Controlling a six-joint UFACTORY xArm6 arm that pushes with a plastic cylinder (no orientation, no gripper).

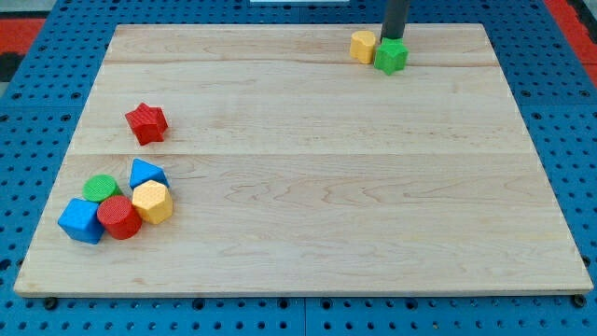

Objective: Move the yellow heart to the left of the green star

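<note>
Standing near the view's top edge of a pale wooden board (308,187), the dark rod comes down from above with my tip (390,39) at the back of the green star (392,56) — so close that the star hides whether they touch. As a bare rod, it has nothing to open or close and grasps no block. The yellow heart (363,46) sits just to the view's left of the green star, their sides touching or nearly so, and lies just to the view's left of my tip and slightly below it, with a narrow gap of wood between the heart and the rod. Both blocks rest close to the board's top edge, right of centre. Far across the board, toward the view's left, a red star (146,122) lies alone. Below it, in the lower-left corner, five blocks huddle together — a green cylinder (101,189) and a blue triangular block (146,174) at the back, then a blue cube (81,220), a red cylinder (119,217) and a yellow hexagonal block (152,202) in front, each pressed against its neighbours. This cluster and the red star are well apart from my tip and the pair at the top. Around the board runs a blue perforated surface (37,103).
</note>
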